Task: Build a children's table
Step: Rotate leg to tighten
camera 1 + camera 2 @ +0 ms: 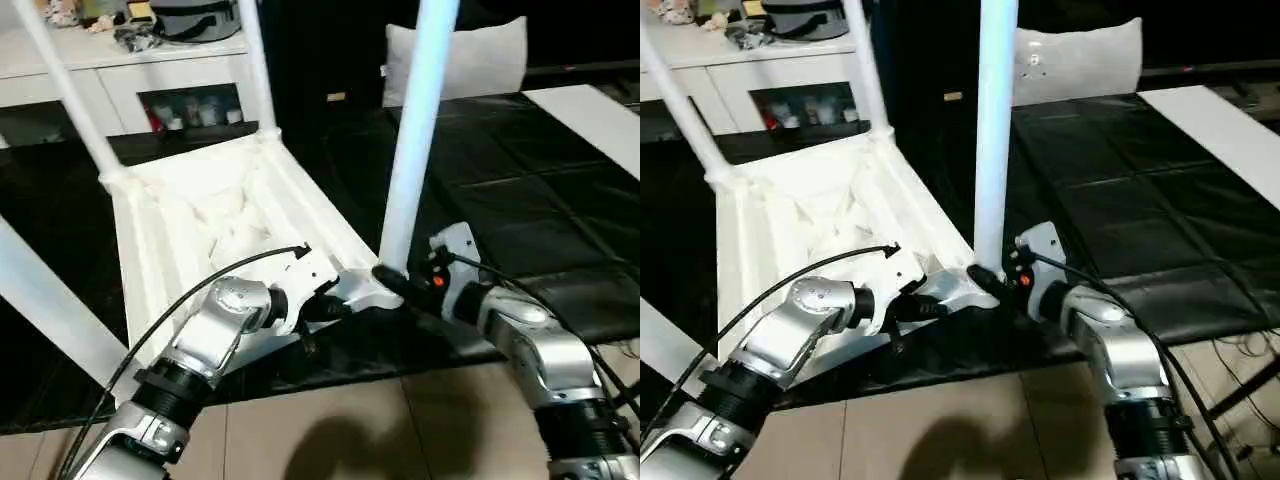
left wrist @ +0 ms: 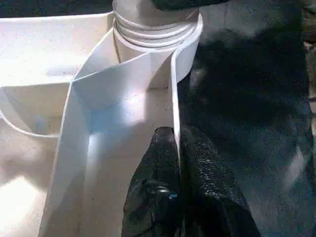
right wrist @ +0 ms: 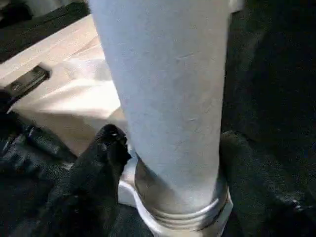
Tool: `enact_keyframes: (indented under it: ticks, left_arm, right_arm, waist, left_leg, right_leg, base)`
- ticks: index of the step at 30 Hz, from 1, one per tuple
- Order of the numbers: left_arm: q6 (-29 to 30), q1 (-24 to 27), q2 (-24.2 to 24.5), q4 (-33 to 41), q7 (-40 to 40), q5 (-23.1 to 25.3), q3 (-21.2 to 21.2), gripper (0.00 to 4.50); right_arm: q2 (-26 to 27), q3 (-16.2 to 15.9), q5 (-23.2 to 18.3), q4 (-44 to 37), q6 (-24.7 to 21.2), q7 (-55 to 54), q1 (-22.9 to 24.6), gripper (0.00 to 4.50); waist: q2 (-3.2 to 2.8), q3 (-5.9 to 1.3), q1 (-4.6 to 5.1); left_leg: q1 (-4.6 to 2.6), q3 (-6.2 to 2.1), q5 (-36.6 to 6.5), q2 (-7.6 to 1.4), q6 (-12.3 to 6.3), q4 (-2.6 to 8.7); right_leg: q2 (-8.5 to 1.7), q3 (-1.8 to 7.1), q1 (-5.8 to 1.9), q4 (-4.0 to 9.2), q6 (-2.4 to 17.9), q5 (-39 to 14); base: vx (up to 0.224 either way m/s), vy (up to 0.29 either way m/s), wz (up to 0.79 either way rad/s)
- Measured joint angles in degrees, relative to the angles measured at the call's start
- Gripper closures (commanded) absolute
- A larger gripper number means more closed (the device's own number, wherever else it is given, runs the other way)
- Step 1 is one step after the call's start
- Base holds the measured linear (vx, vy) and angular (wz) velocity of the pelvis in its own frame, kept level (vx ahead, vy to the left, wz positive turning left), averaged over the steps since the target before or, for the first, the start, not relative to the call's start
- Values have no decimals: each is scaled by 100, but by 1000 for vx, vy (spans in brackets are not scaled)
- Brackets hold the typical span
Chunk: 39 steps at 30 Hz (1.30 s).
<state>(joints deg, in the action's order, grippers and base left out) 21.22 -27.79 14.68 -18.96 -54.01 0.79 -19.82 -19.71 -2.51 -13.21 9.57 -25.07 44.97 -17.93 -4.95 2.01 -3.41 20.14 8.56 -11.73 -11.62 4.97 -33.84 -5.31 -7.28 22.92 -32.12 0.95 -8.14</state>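
The children's table lies upside down on a black mat, its ribbed white top (image 1: 180,230) facing up. Two legs (image 1: 65,90) (image 1: 255,60) stand in the far corners. Another leg (image 1: 50,300) crosses the left edge close to me. A fourth leg (image 1: 415,130) rises from the near right corner socket (image 2: 153,29). My left gripper (image 1: 335,305) is shut on the top's thin rim wall (image 2: 175,98) just short of that corner. My right gripper (image 1: 395,280) stands open, its fingers (image 3: 106,158) on either side of this leg's base (image 3: 168,123).
A white low cabinet (image 1: 120,70) with glass doors stands behind the table. A white cushion (image 1: 470,55) leans at the back, and a white board (image 1: 590,110) lies at the far right. The black mat (image 1: 520,200) ends at tiled floor (image 1: 350,430) near me.
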Motion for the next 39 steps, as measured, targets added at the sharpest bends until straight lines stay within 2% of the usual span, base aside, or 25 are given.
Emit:
enact_keyframes:
  ticks: [5,11,12,16,17,18,26,36,39]
  left_arm:
    - [-189,20,242,70,-456,-82,-91,450]
    - [-377,20,584,136,-982,-121,-191,450]
    - [-377,20,670,179,-1125,-127,-221,450]
    - [-358,23,872,238,-1490,-211,-299,450]
    - [-359,22,888,243,-1555,-223,-317,450]
    - [-365,22,889,244,-1582,-225,-328,450]
    - [-423,16,890,235,-1583,-217,-361,450]
    - [-344,13,708,141,-1279,-213,-293,450]
    - [-169,-90,422,-71,-820,-139,-166,450]
  right_arm:
    - [-454,-175,6,45,104,589,5,75]
    - [-836,-392,-1,58,382,1344,7,75]
    - [-902,-393,-119,15,326,1589,14,102]
    - [-962,-431,-422,-81,255,2076,29,115]
    - [-960,-465,-427,-78,258,2104,29,145]
    - [-951,-475,-438,-67,258,2128,29,145]
    - [-901,-492,-504,20,260,2286,4,220]
    - [-763,-452,-438,-1,254,1922,5,244]
    - [-494,-330,-258,14,154,1280,-23,246]
  waist:
    - [-2,0,-182]
    - [9,6,-287]
    - [12,7,-308]
    - [16,8,-356]
    - [17,8,-371]
    - [18,9,-382]
    - [26,10,-445]
    - [29,9,-447]
    - [34,8,-388]
  left_leg:
    - [10,20,2,-5,-1,28]
    - [12,34,-1,-2,-5,21]
    - [11,36,-1,-2,-5,20]
    - [6,39,-1,-2,-5,16]
    - [5,40,-1,-2,-5,13]
    - [5,41,-1,-2,-5,11]
    - [-5,44,-1,-3,-4,5]
    - [-18,49,1,-2,0,-11]
    - [-21,51,2,-4,1,-28]
  right_leg:
    - [7,1,21,-7,0,-1]
    - [2,17,25,-7,1,-1]
    - [2,18,25,-9,0,-1]
    - [2,21,24,-17,0,-2]
    - [2,23,24,-21,1,-2]
    - [1,25,24,-22,1,-1]
    - [1,31,25,-45,-2,-5]
    - [0,40,24,-68,-2,-6]
    - [0,38,22,-78,-2,-6]
  base:
    - [0,0,0]
    - [0,0,0]
    - [0,0,0]
    - [0,0,0]
    - [0,0,0]
    - [0,0,0]
    - [0,0,0]
    - [0,0,0]
    - [0,0,0]
